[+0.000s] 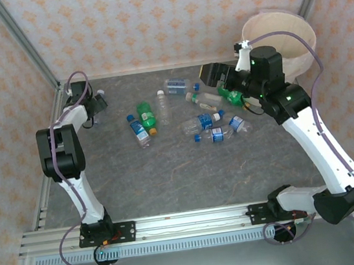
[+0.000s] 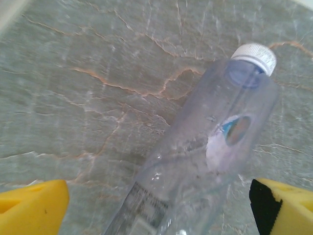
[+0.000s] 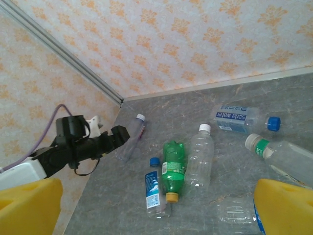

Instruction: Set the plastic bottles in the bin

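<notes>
Left end effector [image 2: 156, 210]: I hold it released, its yellow fingers [image 2: 34, 205] straddling the white-capped clear bottle [image 2: 215, 137], which lies on its side on the worktop [image 2: 73, 98] at the far left. The bottle's lower body sits between the fingers, just beside the right one and apart from the left, a stance suited, I judge, to closing across its width. Right end effector [image 3: 156, 210]: likewise released, hanging above the scattered bottles [image 1: 205, 122] at mid-worktop, a green bottle [image 3: 172, 164] among them. The bin [image 1: 306, 47] stands at the far right corner, well apart from the straddled bottle
</notes>
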You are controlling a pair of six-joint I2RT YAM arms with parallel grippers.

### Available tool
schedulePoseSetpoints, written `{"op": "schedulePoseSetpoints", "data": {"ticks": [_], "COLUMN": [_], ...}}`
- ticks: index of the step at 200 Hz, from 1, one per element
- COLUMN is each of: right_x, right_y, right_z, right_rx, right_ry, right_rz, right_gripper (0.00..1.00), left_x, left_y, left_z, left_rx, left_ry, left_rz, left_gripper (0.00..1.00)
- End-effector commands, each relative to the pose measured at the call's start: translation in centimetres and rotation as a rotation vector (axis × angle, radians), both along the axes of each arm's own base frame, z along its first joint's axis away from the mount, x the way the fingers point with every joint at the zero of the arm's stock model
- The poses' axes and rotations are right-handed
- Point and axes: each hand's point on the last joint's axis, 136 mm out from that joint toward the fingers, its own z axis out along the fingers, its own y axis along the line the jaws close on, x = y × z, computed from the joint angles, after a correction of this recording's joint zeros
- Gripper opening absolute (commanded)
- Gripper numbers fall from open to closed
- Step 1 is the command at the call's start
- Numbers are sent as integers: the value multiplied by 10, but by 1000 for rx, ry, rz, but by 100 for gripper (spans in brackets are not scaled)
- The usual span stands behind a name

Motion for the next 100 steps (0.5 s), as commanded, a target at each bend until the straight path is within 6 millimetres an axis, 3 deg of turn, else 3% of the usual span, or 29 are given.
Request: {"op": "schedulePoseSetpoints", "data": {"ticks": [1,50,100], "right_x": [0,6,12], "right_y": [-5,-5,-1], "right_z": [8,4,2], "right_rx": [-12,-16,-17], "right_ry": [-8,4,9], "right_rz": [-35,-56,-50], "right_gripper": [99,100,100], "left_x": [16,24,21], "left_y": [-16,-37,-45], "left_z": [-6,-21,-34], "left_rx": [-93,-178,-156], "left_ry": [-18,-20,26], "left_rz": [-87,-140,-163], "left_gripper": [94,87,80]}}
